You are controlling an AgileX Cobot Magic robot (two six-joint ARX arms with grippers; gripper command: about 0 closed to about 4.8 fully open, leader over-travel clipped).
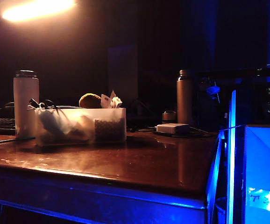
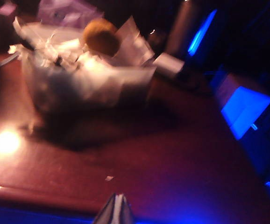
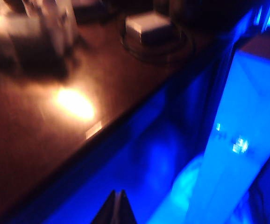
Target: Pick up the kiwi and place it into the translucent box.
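My left gripper [image 2: 116, 209] shows as a pale wedge at the bottom edge of the left wrist view; its two fingertips meet in a point, jaws together, holding nothing. My right gripper [image 3: 116, 208] appears at the bottom edge of the right wrist view: dark fingertips almost together, most likely holding something thin. Neither gripper is visible in the exterior view.

No brand, label or writing is legible; both wrist views are blurred.

The table [image 1: 139, 163] is a glossy reddish-brown slab with a lit blue front edge. On it, left of centre in the exterior view, stands the translucent box [image 1: 80, 125]: low, rectangular, frosted whitish plastic, cluttered contents showing through its walls. The kiwi [image 1: 90, 101], oval, matte, golden-brown, sits on top of those contents, above the rim. A white cylindrical bottle [image 1: 25, 103] stands just left of the box, a dark slim bottle [image 1: 184, 96] right of centre. A small flat white box [image 1: 172, 128] lies near that bottle. A glowing blue box [image 1: 264, 172] fills the lower right.
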